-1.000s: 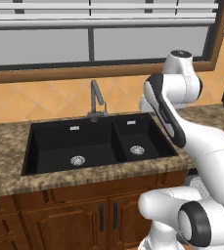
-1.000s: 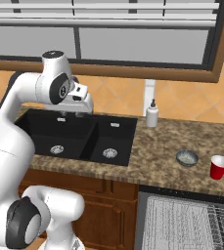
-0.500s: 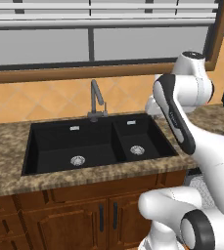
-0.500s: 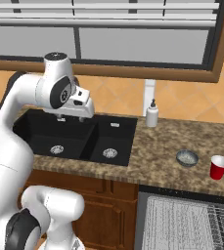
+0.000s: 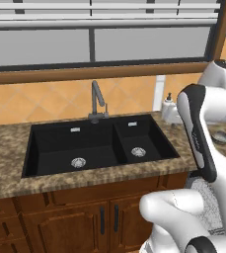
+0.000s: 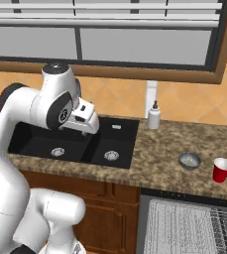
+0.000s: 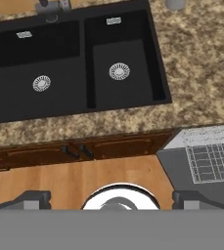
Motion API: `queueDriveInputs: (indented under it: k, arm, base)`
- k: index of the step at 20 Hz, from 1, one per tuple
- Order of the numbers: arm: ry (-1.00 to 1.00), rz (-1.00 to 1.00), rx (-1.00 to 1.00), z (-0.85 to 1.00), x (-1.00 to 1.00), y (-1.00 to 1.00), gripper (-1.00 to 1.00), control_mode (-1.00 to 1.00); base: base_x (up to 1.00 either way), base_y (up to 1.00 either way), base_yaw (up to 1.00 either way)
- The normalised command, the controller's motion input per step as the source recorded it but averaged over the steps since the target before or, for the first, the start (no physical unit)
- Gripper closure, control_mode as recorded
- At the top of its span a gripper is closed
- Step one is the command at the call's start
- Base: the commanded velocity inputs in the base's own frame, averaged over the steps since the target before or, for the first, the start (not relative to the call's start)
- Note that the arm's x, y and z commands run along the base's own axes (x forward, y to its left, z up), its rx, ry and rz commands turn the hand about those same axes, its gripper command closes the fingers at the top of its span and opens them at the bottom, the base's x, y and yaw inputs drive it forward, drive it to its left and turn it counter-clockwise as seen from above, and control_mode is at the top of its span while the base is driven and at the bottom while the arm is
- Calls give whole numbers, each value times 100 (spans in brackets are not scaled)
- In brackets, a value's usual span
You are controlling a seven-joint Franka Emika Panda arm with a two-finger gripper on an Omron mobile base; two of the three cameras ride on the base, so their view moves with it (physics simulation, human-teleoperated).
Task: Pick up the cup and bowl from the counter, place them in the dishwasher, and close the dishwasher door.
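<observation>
**Cup and bowl on the counter, dishwasher open**

Cup (image 6: 222, 170) and bowl (image 6: 190, 160) sit near each other on the counter (image 6: 159, 158), right of the black double sink (image 6: 75, 144), the red cup nearer the right edge. One of each, both upright. A white soap bottle (image 6: 154, 116) stands at the back by the sink corner, and a single faucet (image 5: 96, 101) rises behind the two basins. Below the cup, the dishwasher (image 6: 189, 225) stands open with its wire rack (image 7: 213, 158) showing; brown cabinets (image 5: 60, 217) fill the rest of the front. The gripper (image 7: 111, 199) hangs high over the sink's front edge, well apart from both dishes, fingers spread wide and empty. No writing is legible, though the bottle is too small to be sure.
</observation>
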Motion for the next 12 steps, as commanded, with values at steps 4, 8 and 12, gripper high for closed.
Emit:
queueDriveInputs:
  k: [4, 8, 12]
  arm:
    - [1, 7, 5, -13, 26, -45, -100, -100]
    - [-1, -16, 3, -34, -12, -57, -100, -100]
    - [4, -22, 7, -31, -10, -82, -100, -100]
  base:
    - [0, 0, 0]
    - [0, 0, 0]
    - [0, 0, 0]
